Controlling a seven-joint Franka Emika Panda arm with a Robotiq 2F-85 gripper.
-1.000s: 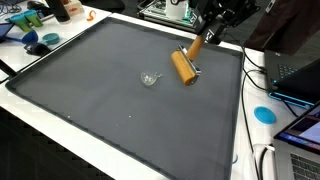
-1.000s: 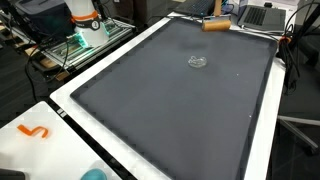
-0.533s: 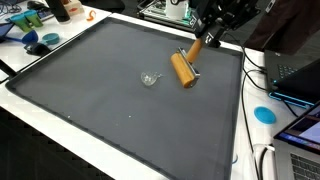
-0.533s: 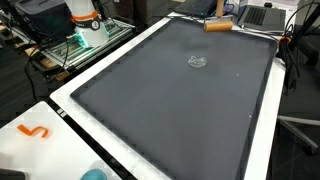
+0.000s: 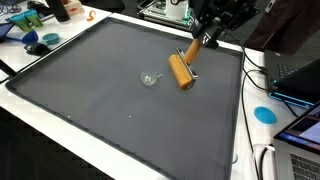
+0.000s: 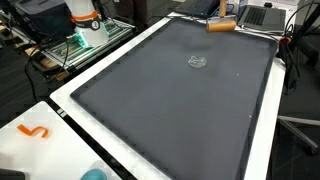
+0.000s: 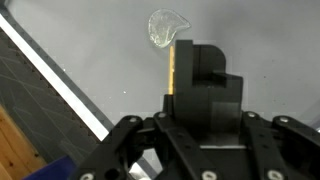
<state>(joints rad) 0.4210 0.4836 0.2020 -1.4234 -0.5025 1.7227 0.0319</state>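
**Clerk:** What was in hand at the time of inspection?

**Inspector:** A wooden roller [image 5: 180, 70], a thick cylinder on a metal frame with a slim wooden handle [image 5: 194, 47]. It stood at the far part of the dark mat [image 5: 90, 95], near the far edge, as both exterior views showed [image 6: 221, 26].

**Clerk:** And its attitude?

**Inspector:** Tilted, with the handle end raised toward the arm. I could not tell whether the low end of the cylinder touched the mat or hung just above it.

**Clerk:** The gripper?

**Inspector:** The gripper [image 5: 205, 37] was clamped on the upper end of the handle, jaws narrow around it. The wrist view showed the mat and its edge beyond the gripper's own body.

**Clerk:** How did you judge the piece would handle?

**Inspector:** Stiff and solid, moderately heavy at the cylinder end, so a hold high on the handle would let it swing or twist. The smooth round wood could slip. A hold lower on the handle, nearer the frame, seemed the steadier one. The cylinder would roll freely if set down.

**Clerk:** Anything nearby?

**Inspector:** A small clear scrap [image 5: 149, 78] lay mid-mat, apart from the roller. A blue disc [image 5: 264, 114] and a laptop [image 5: 300, 75] sat off the mat, well clear.
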